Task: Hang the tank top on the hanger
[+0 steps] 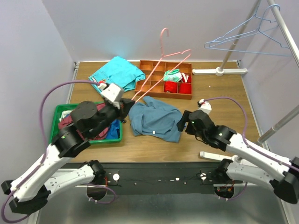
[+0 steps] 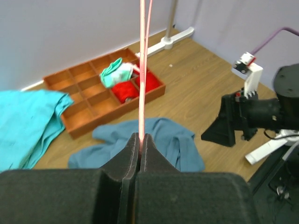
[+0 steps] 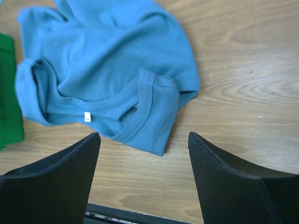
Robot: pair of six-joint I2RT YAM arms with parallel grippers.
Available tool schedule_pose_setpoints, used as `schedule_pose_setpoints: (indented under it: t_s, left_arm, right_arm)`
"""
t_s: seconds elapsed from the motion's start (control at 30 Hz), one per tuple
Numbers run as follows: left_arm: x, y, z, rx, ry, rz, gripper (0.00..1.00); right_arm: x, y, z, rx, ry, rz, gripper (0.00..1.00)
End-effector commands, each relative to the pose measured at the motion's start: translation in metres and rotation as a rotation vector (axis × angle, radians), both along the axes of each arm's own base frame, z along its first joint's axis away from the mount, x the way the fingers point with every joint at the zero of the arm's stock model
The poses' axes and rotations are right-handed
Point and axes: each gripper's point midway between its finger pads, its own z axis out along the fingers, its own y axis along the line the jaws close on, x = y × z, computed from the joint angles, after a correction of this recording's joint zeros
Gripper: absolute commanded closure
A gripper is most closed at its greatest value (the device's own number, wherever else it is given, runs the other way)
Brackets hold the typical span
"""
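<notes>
Left fingers (image 1: 125, 109), seen from the top camera, sit pressed together on the low end of the pink hanger (image 1: 151, 76), just beside the upper left corner of the tank top (image 1: 156, 119). Hanger wire rises away from them, tilted up and back over the orange tray (image 1: 175, 65), hook uppermost. Tank top lies crumpled on the table (image 1: 224, 93), middle of the near half, between the two arms. Right fingers (image 1: 181, 123) stand apart at its right edge, well above the table, just short of the cloth. Turquoise shirt (image 1: 117, 72) lies at the back left, green bin (image 1: 56, 123) with dark red cloth at the left edge, pale blue hanger (image 1: 247, 35) on the rack at the back right. Left wrist camera: left fingers (image 2: 154, 158) clamped on the hanger (image 2: 142, 70), the two thin pink strands running straight up out of the seam between the pads. Beyond them the tank top (image 2: 163, 140) is spread on the wood, then the tray (image 2: 84, 112) holding red cloth (image 2: 126, 91) and a white-and-green piece (image 2: 117, 72). Right fingers (image 2: 224, 126) show at the right, near the cloth's edge. Right wrist camera: right fingers (image 3: 51, 182) wide apart, nothing between them, poised above bare table (image 3: 247, 84) just short of the tank top (image 3: 107, 60). Ribbed neckline and small white label (image 3: 86, 116) face the camera; a folded corner points toward the gap. Green bin (image 3: 7, 93) shows at the left margin.
</notes>
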Motion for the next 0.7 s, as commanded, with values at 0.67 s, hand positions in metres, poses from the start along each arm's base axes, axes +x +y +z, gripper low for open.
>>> schedule_pose_setpoints:
  t_s: [0.67]
  left_arm:
    - [-0.105,0.106,-0.067,0.256,0.336,-0.03,1.0]
  right_arm:
    - [0.06,0.048,-0.059,-0.212,0.084,-0.019,0.42]
